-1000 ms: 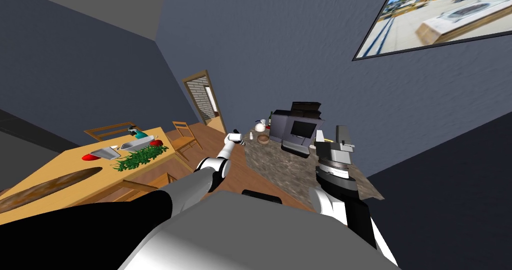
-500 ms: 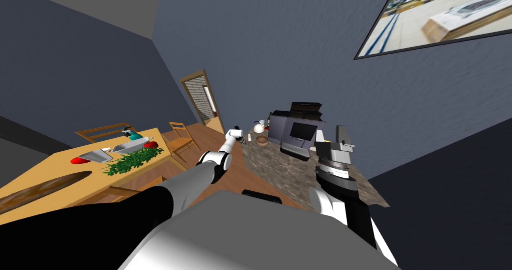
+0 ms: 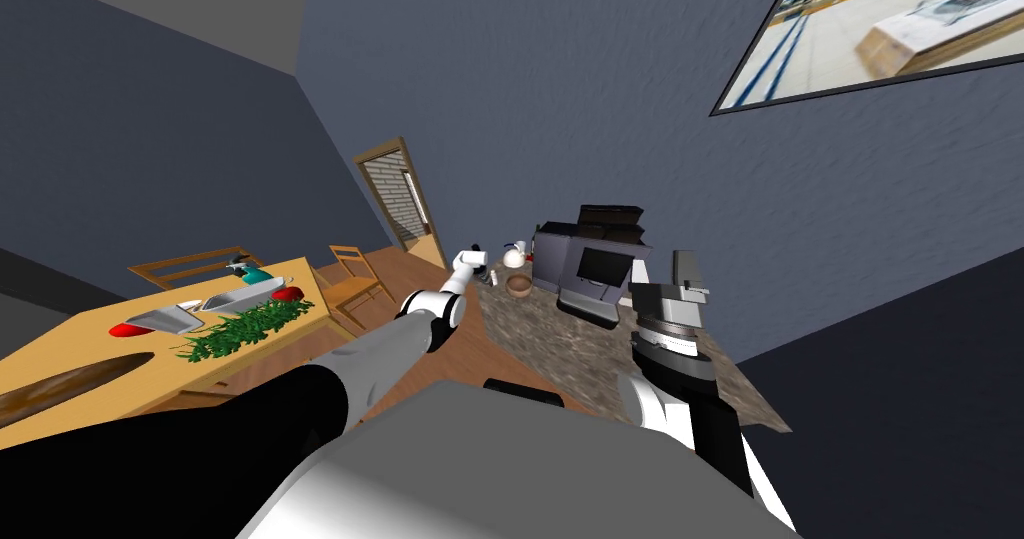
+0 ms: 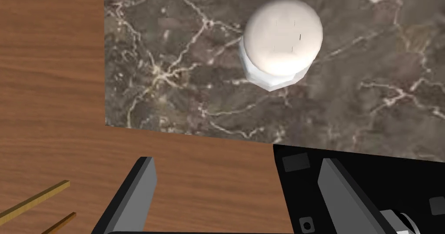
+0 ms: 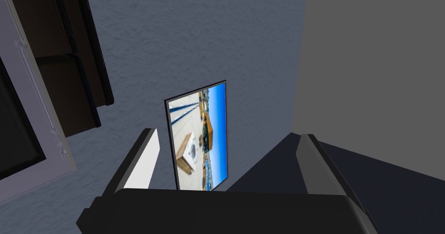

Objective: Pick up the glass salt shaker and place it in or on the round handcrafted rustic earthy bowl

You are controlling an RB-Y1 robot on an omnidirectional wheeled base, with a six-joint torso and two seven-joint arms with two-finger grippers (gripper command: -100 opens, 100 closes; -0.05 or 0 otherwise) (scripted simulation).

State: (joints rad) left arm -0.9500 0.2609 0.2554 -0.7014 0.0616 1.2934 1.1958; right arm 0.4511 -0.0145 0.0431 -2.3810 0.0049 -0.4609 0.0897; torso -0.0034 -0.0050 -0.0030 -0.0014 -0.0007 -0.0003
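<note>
The salt shaker (image 4: 281,44), pale bodied with a rounded white cap, stands upright on the dark marbled counter (image 4: 369,101) near its corner. I see it from above in the left wrist view. My left gripper (image 4: 243,188) hovers open above it, and the shaker lies beyond the fingertips, not between them. From the head, the left gripper (image 3: 480,266) sits just over the shaker (image 3: 493,278), and the round brown bowl (image 3: 518,284) stands beside the shaker on the counter (image 3: 560,348). My right gripper (image 3: 686,271) is raised over the counter's near part, open and empty (image 5: 226,142).
A white teapot (image 3: 513,255) and a grey appliance (image 3: 592,263) stand behind the bowl. Wood floor (image 4: 52,70) borders the counter edge. A wooden table (image 3: 150,353) with greens, a tray and bread stands to my left, with chairs (image 3: 350,278) and a doorway (image 3: 395,198) beyond.
My view has swung, shifting the table to the picture's left. My left arm has stretched further out, bringing the gripper closer over the shaker. The right arm is unchanged.
</note>
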